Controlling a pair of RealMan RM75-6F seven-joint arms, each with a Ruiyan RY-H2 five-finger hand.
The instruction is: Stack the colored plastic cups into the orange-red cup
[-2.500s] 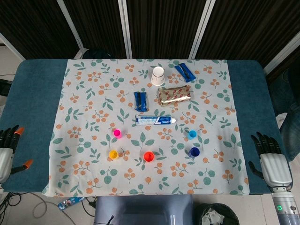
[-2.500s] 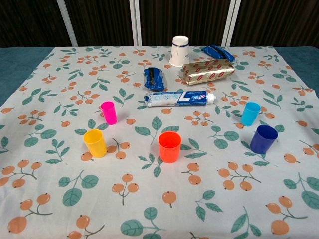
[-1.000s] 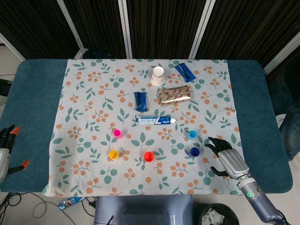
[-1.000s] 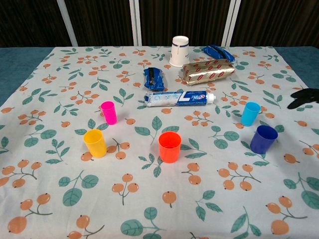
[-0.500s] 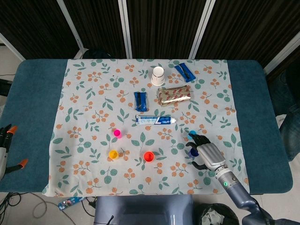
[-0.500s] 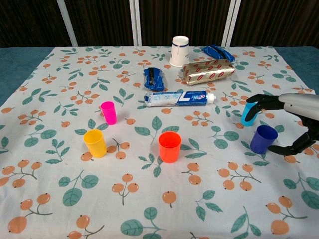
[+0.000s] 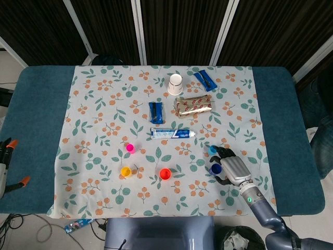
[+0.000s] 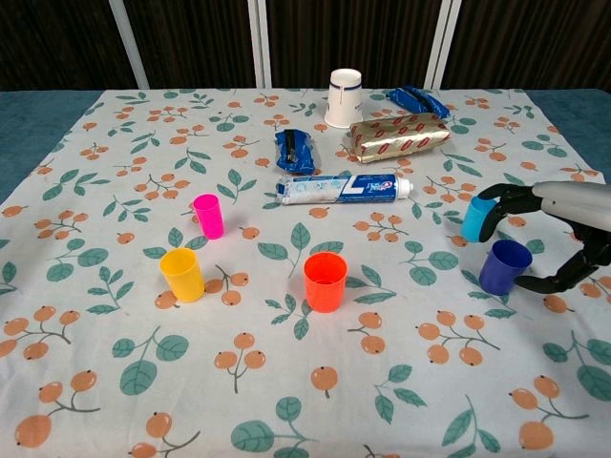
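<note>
orange-red cup [image 8: 326,281] upright, near front centre of tabltop cloth | yellow cup [image 8: 182,274] and pink cup [image 8: 208,216] to its left | dark blue cup [image 8: 503,266] and light blue cup [image 8: 478,218] to its right | right hand [image 8: 563,221] beside dark blue cup, fingers [image 8: 499,207] apart, curved around it, grip not confirmed | left hand [image 7: 4,166] at tabletop edge, finger state cannot tell

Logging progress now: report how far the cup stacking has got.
Nothing is stacked yet: the orange-red cup stands empty. The right robot hand is open around the dark blue cup, its fingers beside the light blue cup. The pink cup and yellow cup are untouched.
</note>
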